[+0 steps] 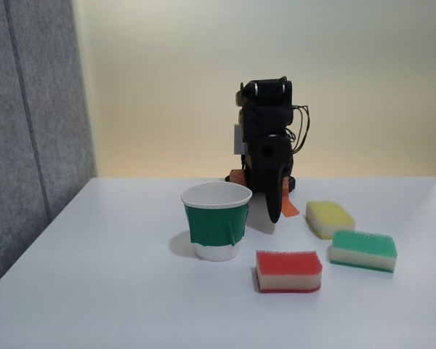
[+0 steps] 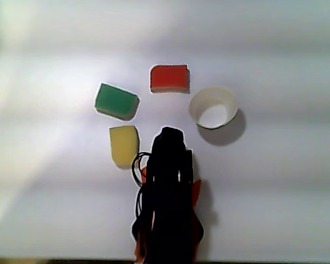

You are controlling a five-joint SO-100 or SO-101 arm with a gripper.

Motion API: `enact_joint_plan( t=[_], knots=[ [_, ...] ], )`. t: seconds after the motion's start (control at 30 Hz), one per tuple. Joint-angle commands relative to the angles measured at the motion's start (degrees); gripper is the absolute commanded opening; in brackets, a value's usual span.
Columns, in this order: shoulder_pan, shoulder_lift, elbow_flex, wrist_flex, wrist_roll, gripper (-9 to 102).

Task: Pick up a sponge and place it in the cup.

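One folded arm (image 1: 265, 138) sits at the centre of the fixed view, its upper joints stacked above the base and its gripper (image 1: 275, 211) hanging down with the tip just above the table (image 1: 116, 291), behind and to the right of the cup (image 1: 216, 222). Nothing is in the gripper, but whether the jaws are parted or closed cannot be told, since they read as one dark shape. From above in the other view, the arm (image 2: 168, 192) is a black mass in the lower middle of the frame, tip pointing up the picture. Just ahead of it lie three sponges and the cup. The cup (image 2: 213, 107) stands upright to the upper right of the arm's tip. The red-topped sponge (image 2: 169, 78) lies flat at upper centre, near the cup but apart from it; in the fixed view this sponge (image 1: 288, 270) is lower centre-right. A green-topped sponge (image 2: 116, 100) and a yellow sponge (image 2: 124, 145) lie left of the arm.
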Motion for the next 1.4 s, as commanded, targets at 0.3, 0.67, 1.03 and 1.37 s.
enact_joint_plan(
  t=[0.3, 0.67, 1.03, 1.37],
  knots=[
    [4.39, 1.05, 0.79, 2.11, -0.09, 0],
    [6.24, -8.96, -16.44, 4.48, 4.48, 0],
    [6.86, -39.73, -43.33, 2.37, 3.69, 0],
    [4.92, -67.32, -69.61, 18.02, 1.58, 6]
  ],
)
